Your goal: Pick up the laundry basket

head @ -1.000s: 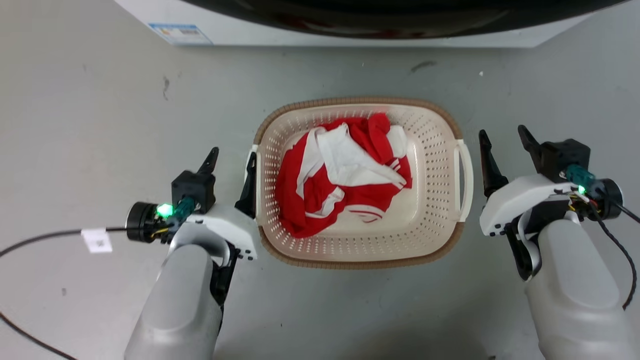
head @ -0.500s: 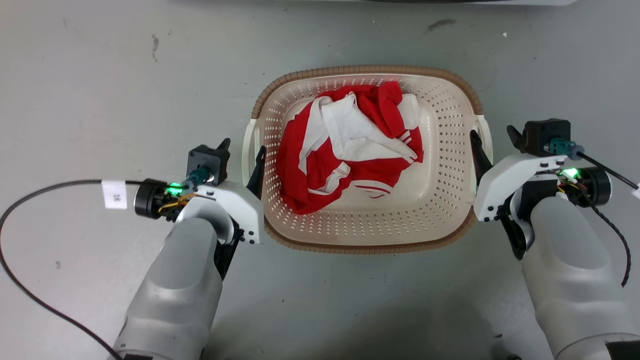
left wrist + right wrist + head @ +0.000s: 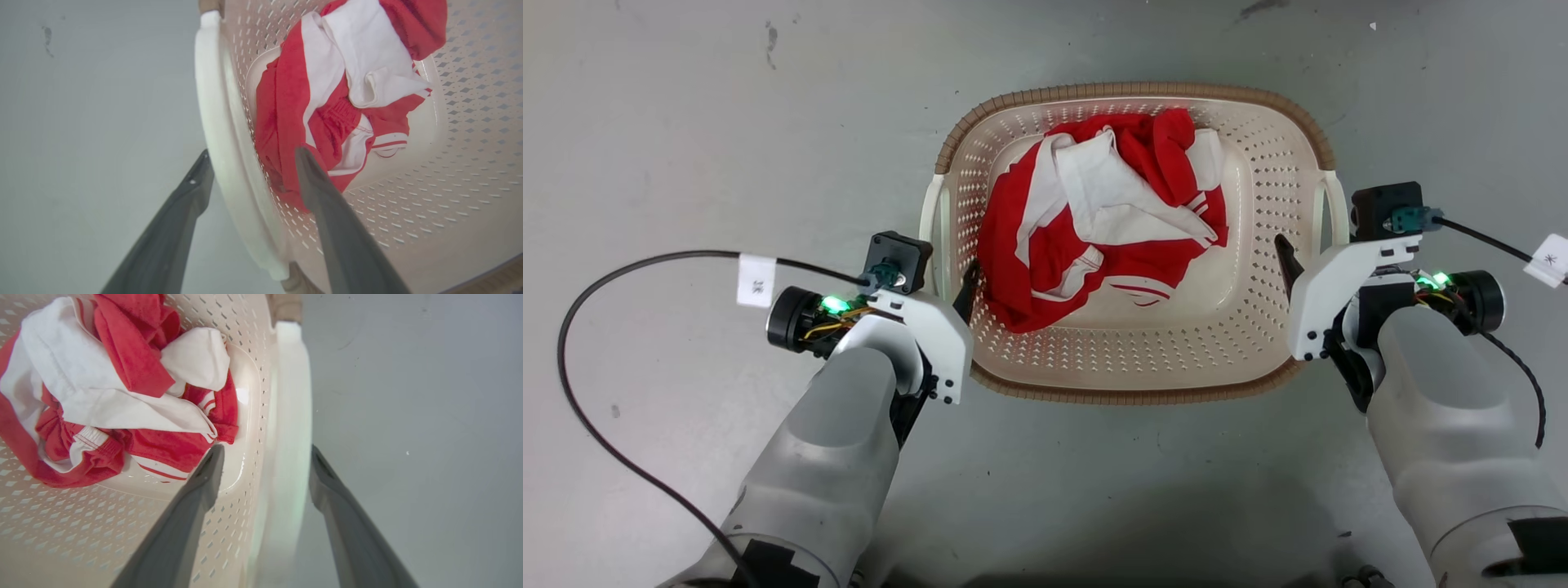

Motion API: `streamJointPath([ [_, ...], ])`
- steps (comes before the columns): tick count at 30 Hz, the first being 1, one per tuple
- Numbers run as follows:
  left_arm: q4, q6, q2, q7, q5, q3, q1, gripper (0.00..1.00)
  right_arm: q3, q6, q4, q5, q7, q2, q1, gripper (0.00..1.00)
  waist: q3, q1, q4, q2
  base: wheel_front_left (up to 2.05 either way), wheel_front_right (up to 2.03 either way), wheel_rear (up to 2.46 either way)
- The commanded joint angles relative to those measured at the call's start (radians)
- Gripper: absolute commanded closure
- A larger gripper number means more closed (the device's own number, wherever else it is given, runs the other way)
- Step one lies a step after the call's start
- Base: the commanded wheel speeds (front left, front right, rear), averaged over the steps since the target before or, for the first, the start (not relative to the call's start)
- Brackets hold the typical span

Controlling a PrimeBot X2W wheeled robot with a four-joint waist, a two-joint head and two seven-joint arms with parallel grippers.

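the laundry basket sits on the grey floor between the two claws, its brown rim broken by a white handle on each short side. a crumpled red and white garment lies on its bottom, nearer the left claw's side.

the left claw is open and straddles the left handle. one dark finger reaches down inside the basket along the perforated wall, its tip just beside the edge of the red cloth. the other finger hangs outside over the floor. the handle and wall pass between the two fingers, which have not closed on them. a small gap shows on the inner side. whether the outer finger touches the handle cannot be told.

the right claw is open too, astride the right handle. its inner finger is inside the basket, tip close to the garment's striped hem, and its outer finger is beyond the handle, above bare floor. neither finger is pressed to the plastic.

a black cable with a white tag trails from the left wrist across the floor.
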Motion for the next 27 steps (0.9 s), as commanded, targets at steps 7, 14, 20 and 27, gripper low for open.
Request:
streamJointPath([
  [7, 0.039, -0.001, 0.005, 0.058, -0.098, -0.114, -0.053, 0.0, 0.004, -0.001, 0.049, -0.021, 0.034, -0.001, -0.061, 0.0, 0.024, -0.0001, 0.003, 0.0, 0.0, 0.0, 0.0],
  [14, 0.046, -0.001, 0.022, 0.073, -0.17, -0.193, -0.076, 0.0, -0.001, -0.001, 0.069, -0.023, 0.035, -0.001, -0.084, 0.0, 0.033, -0.0001, 0.006, 0.0, 0.0, 0.0, 0.0],
  [20, 0.048, -0.001, 0.03, 0.075, -0.221, -0.249, -0.084, 0.0, 0.007, 0.0, 0.087, 0.002, 0.04, -0.001, -0.089, 0.0, 0.034, -0.0001, 0.009, 0.0, 0.0, 0.0, 0.0],
  [27, 0.024, -0.001, 0.031, 0.106, -0.295, -0.324, -0.076, 1.0, 0.045, 0.001, 0.101, 0.04, 0.049, 0.004, -0.092, 1.0, 0.034, -0.0001, 0.013, 0.0, 0.0, 0.0, 0.0],
])
